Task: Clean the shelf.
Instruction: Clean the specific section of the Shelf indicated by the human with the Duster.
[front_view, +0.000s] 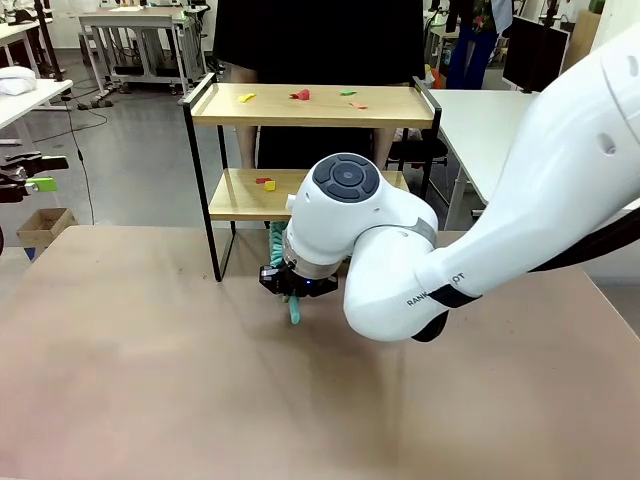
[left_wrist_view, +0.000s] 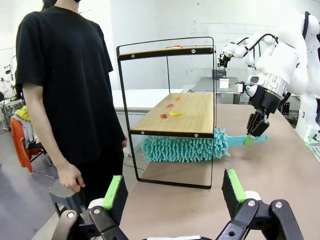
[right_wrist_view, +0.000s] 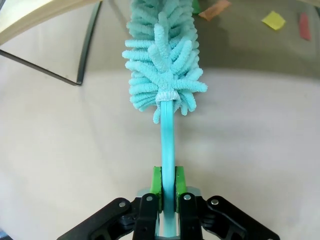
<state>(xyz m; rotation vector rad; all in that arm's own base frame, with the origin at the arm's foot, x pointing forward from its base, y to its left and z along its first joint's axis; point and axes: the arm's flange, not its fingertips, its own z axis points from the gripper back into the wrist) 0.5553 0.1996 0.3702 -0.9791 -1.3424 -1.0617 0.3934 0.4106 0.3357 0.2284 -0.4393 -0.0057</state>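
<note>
right gripper (right_wrist_view: 167, 194) clamped on teal duster (right_wrist_view: 162, 70) handle; head lay under shelf's (front_view: 400, 106) lower board, long axis pointing away. scraps (front_view: 300, 95) sat above. left gripper (left_wrist_view: 172, 186) wide, farther off.

Shelf (front_view: 315, 108) at table's (front_view: 150, 380) far edge, person (front_view: 320, 40) behind; scraps (front_view: 300, 95) on both boards; duster (left_wrist_view: 190, 148) under lower board (left_wrist_view: 192, 112).

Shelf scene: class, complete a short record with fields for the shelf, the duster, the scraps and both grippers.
Shelf: two-tier rack, light wooden boards, black metal frame, on the table.
Scraps: small coloured bits on both boards.
Duster: teal fluffy duster, head under the lower board.
Right gripper: shut on the duster's handle.
Left gripper: open, empty.
</note>
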